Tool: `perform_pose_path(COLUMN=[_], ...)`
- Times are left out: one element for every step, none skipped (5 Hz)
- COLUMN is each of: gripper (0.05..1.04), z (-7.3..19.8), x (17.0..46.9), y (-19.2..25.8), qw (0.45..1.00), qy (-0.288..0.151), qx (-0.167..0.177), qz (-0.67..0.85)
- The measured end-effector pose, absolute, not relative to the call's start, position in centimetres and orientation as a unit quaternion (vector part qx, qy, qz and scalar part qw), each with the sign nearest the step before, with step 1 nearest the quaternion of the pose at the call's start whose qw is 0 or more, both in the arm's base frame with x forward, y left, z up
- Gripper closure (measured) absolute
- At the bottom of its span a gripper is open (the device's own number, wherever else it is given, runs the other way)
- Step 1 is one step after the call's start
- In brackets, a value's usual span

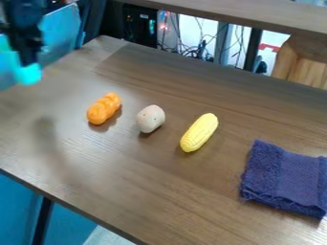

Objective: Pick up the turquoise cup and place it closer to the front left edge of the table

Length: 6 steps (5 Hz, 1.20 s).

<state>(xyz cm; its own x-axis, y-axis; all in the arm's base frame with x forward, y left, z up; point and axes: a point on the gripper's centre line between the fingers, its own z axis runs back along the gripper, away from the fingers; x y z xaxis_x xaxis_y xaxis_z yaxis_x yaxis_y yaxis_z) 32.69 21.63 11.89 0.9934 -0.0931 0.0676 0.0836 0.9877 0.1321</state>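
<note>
- A wood-grain counter (159, 196) runs on a slant across the scene, carrying three toy food pieces and a folded cloth.
- A black robot arm (22, 19) hangs at the upper left, its gripper (26, 72) above the far-left part of the counter, apart from all three foods. Bright cyan marks its lower end; whether that is part of the gripper or something in its hold cannot be told. Nor can it be told whether the jaws are parted or closed.
- A dark blue-purple terry towel (286, 179) lies folded at the right of the counter, well apart from the gripper and lower right of the corn.
- A yellow toy ear of corn (199, 132) rests on its side between the potato-like piece and the towel, touching neither. Its long axis slants from lower left to upper right; of the three foods, it is the farthest from the jaws.
- An orange, lobed toy food piece (103, 109), its exact kind unclear, lies on the counter to the lower right of the jaws, the nearest of the three foods. Its long axis tilts from lower left to upper right, crosswise to the line leading from the jaws.
- A pale, speckled, potato-like piece (150, 118), stubby and rounded, sits between the orange piece and the corn, near both but touching neither.
</note>
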Motion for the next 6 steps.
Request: perform_pose_path(gripper=[0.983, 0.983, 0.983, 0.983, 0.983, 0.983], z=[11.1, 10.4, 9.2, 7.5, 6.7, 6.4], x=[28.7, 25.9, 23.8, 22.8, 21.6, 22.2], y=[24.0, 25.8, 25.5, 23.7, 21.4, 18.3], qw=[0.996, 0.997, 0.998, 0.995, 0.991, 0.983], qy=[0.006, 0.031, 0.045, 0.059, 0.065, 0.06], qx=[0.081, 0.074, 0.024, -0.02, -0.019, -0.004], qz=[-0.027, -0.02, -0.047, -0.082, -0.119, -0.174])
